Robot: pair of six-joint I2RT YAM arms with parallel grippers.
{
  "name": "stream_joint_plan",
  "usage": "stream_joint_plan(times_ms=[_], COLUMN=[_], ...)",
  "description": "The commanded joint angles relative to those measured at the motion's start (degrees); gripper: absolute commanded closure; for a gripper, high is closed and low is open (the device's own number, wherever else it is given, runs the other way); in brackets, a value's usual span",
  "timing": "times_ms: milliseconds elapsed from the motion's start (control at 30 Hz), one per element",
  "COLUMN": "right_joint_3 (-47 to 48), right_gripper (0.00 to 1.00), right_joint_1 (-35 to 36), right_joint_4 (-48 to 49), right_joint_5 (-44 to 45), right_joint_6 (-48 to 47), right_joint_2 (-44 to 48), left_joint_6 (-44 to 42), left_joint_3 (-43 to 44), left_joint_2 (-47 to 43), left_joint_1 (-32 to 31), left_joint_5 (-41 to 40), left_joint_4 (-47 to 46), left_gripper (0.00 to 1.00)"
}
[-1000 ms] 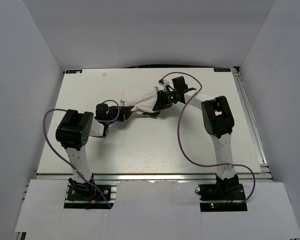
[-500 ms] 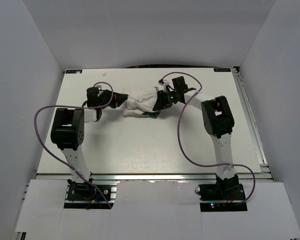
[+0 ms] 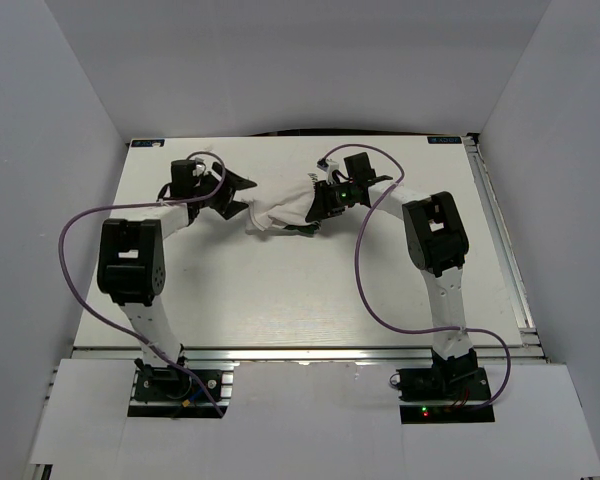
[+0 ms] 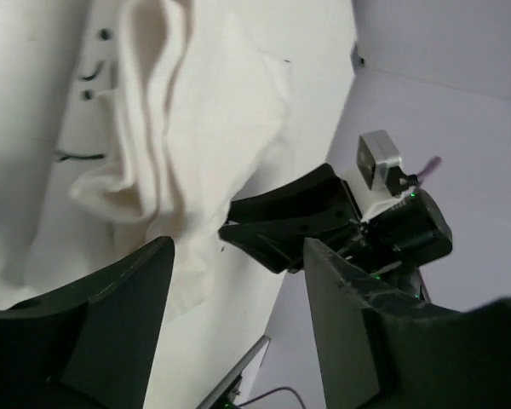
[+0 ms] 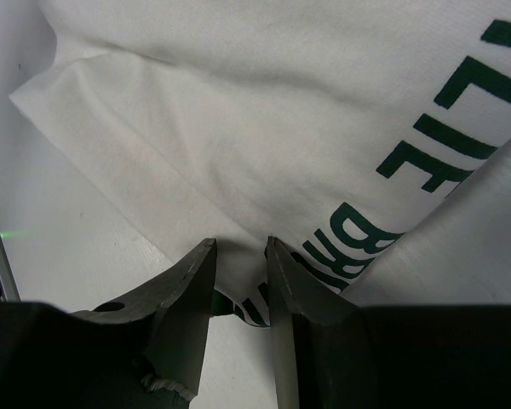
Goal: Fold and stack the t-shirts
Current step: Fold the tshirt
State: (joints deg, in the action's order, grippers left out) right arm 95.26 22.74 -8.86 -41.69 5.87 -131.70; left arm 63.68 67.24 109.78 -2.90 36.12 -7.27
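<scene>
The white t-shirt (image 3: 280, 205) lies bunched at the back middle of the table, its dark green lettering (image 5: 443, 128) showing in the right wrist view. My right gripper (image 3: 325, 200) is shut on a fold of the t-shirt (image 5: 238, 102), and cloth is pinched between the right gripper's (image 5: 238, 247) fingers. My left gripper (image 3: 235, 195) stands open just left of the cloth's left end. In the left wrist view the t-shirt (image 4: 196, 111) hangs in ridges beyond the left gripper (image 4: 238, 247), with nothing between the left gripper's fingers. The right gripper (image 4: 298, 221) faces it.
White walls close in the table (image 3: 280, 290) on the left, back and right. An aluminium rail (image 3: 502, 240) runs along the right edge. Purple cables (image 3: 365, 270) loop off both arms. A small white scrap (image 3: 210, 148) lies near the back edge.
My left gripper moved a little back and to the left, and opened. The right gripper stayed shut on the shirt in place.
</scene>
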Motion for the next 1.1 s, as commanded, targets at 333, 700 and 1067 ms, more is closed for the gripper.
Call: stream_joint_plan(times_ms=[333,700,1067], right_joint_3=[0.3,-0.2,0.0], right_gripper=[0.63,0.62,0.62], right_joint_1=[-0.4,-0.4,-0.4], right_joint_4=[-0.9,-0.8,-0.8], right_joint_5=[2.1,2.1,2.0], right_joint_6=[-0.3,-0.4,-0.4], right_joint_2=[-0.7,-0.5,-0.8], left_joint_6=[10.4,18.8,23.4], left_joint_3=[-21.5,-19.7,-14.2], left_joint_2=[-17.2,-10.3,-3.3], left_joint_1=[-0.4,-6.5,-6.5], left_joint_5=[-0.2,-6.1,-7.2], left_joint_4=[-3.6,-7.0,-11.5], left_gripper=[0.04,0.07,0.29])
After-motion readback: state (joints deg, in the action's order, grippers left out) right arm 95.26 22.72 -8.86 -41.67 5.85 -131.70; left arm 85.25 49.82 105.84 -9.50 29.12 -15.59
